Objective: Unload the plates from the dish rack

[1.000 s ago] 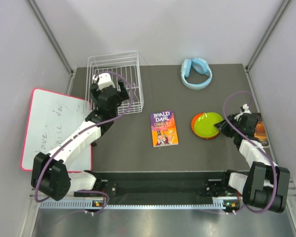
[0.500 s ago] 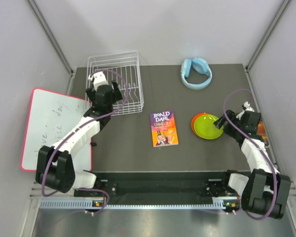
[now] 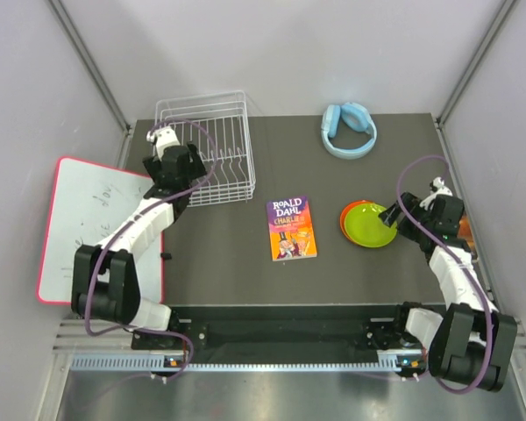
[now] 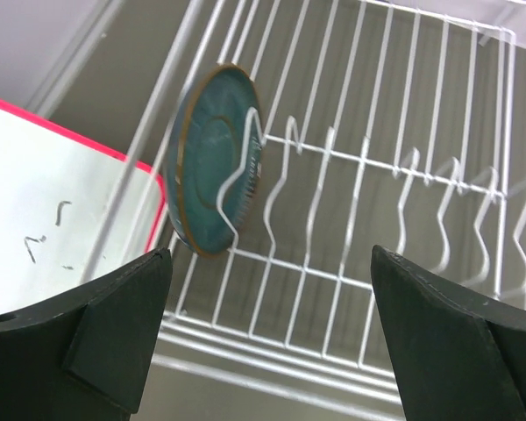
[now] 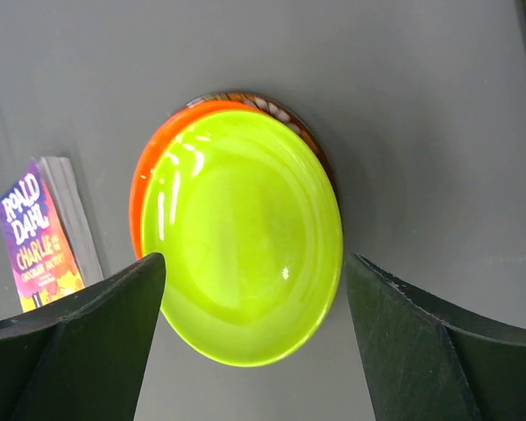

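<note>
Dark green plate (image 4: 212, 158) on edge in rack (image 4: 359, 167); stack (image 5: 245, 237) outside.

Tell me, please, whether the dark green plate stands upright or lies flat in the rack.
Upright: the dark green plate stands on edge, propped against a prong of the dish rack.

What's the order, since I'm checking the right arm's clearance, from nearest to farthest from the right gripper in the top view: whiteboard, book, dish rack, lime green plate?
Measured from the right gripper:
1. lime green plate, right beside it, topping the stack.
2. book, mid-table.
3. dish rack, far left corner.
4. whiteboard, over the table's left edge.
</note>
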You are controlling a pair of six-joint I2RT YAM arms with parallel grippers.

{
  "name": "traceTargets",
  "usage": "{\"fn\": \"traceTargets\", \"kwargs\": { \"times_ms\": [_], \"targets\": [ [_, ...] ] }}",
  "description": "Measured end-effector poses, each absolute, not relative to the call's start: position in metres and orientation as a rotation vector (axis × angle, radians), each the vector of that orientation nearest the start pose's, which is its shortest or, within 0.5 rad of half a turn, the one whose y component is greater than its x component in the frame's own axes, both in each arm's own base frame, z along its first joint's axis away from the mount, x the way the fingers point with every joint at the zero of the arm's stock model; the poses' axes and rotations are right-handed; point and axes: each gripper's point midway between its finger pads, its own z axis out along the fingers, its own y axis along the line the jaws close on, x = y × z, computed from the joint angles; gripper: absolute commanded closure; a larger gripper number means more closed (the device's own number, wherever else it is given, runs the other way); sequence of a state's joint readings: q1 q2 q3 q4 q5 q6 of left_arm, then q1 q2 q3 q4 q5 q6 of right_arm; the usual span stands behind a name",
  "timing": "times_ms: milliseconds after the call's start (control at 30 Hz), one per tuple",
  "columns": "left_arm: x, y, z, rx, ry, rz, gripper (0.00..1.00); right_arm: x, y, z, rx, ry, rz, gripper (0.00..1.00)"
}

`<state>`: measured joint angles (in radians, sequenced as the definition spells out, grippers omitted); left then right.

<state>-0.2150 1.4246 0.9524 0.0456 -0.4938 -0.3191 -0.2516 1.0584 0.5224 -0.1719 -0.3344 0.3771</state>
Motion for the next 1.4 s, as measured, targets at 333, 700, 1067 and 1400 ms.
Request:
{"fn": "traceTargets", "kwargs": {
  "times_ms": [333,700,1067,1400],
  "targets": [
    [0.455,0.010,0.168,-0.484,1.913,0.243,0.04,0.297,0.000,0.099,0.488,2.161,0.448,0.17],
    [0.476,0.042,0.127,-0.568,1.956,0.314,0.16,0.297,0.003,0.094,0.483,2.180,0.470,0.18],
    [0.487,0.050,0.124,-0.621,1.920,0.293,0.54,0.303,0.002,0.088,0.490,2.183,0.477,0.18],
    [0.488,0.055,0.122,-0.630,1.917,0.296,0.79,0.303,0.002,0.088,0.490,2.185,0.481,0.18]
  ]
}}
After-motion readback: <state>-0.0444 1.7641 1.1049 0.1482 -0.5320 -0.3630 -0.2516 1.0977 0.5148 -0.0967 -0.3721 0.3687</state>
